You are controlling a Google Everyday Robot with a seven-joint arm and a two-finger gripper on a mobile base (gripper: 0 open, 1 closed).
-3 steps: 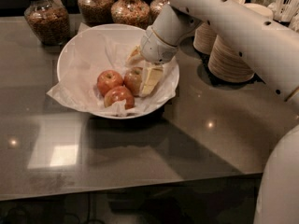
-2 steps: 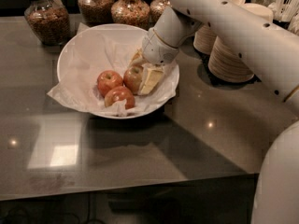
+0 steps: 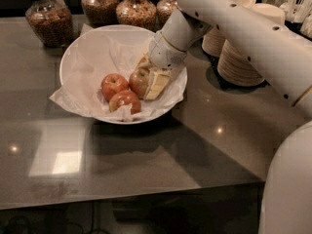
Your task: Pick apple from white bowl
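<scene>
The white bowl [image 3: 78, 57], lined with crinkled white paper, stands on the dark table and holds three apples. The apple [image 3: 138, 82], the largest and palest, lies at the bowl's right side. Two smaller, deeper-red apples [image 3: 113, 85] [image 3: 125, 100] lie just left of it and in front of it. My gripper [image 3: 146, 84] reaches down into the bowl from the upper right. Its cream finger [image 3: 157, 84] presses the apple's right side, and the other finger sits behind the apple. The apple rests low in the bowl, held between them.
Glass jars of brown food [image 3: 48, 18] [image 3: 135, 9] stand behind the bowl. Stacks of tan disposable bowls [image 3: 243, 57] stand to the right, under my arm [image 3: 253, 38]. The table's front edge [image 3: 146, 194] runs across the bottom.
Almost nothing has moved. The gripper stays around the pale apple in the bowl and the two red apples lie where they were.
</scene>
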